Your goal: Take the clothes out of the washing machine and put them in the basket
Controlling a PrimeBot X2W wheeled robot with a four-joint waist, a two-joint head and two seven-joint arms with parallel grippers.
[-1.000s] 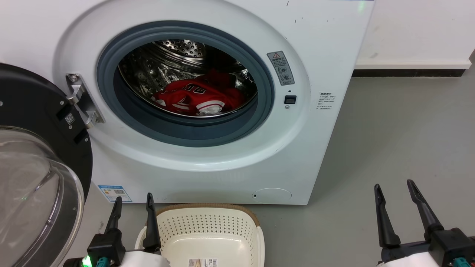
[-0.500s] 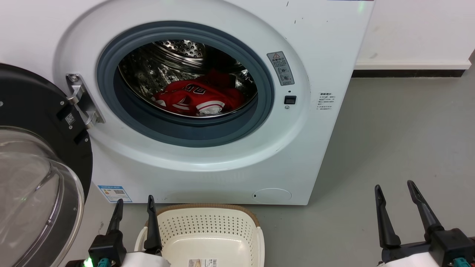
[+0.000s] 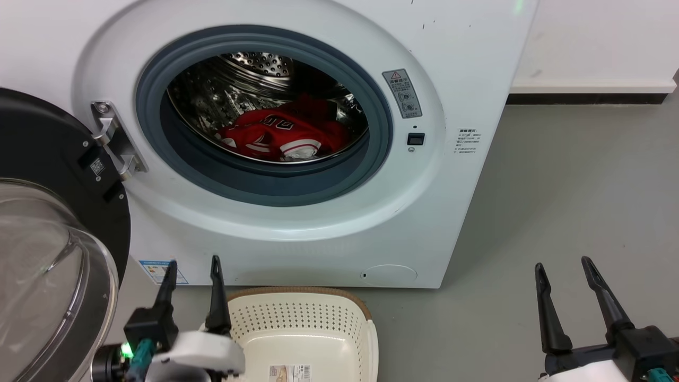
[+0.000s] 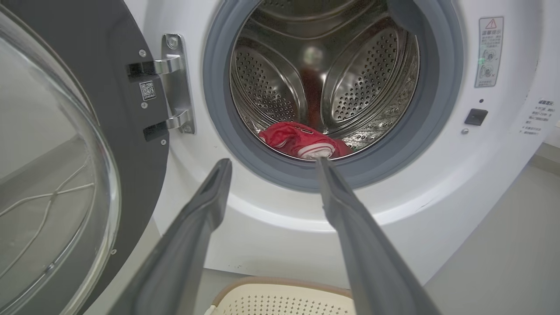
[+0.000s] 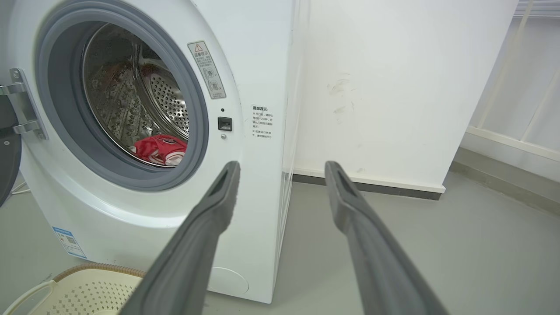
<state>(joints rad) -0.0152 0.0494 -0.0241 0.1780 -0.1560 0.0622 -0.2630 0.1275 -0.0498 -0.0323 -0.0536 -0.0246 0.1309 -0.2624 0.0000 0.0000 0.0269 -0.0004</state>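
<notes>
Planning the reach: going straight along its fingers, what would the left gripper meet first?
Probably the lower lip of the grey gasket, just below the red clothes; depth is unclear.

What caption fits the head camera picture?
Red clothes lie in the open washing machine; basket, left gripper and right gripper sit below.

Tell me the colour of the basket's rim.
Brown, woven-looking, around the cream basket; the head view shows it best.
</notes>
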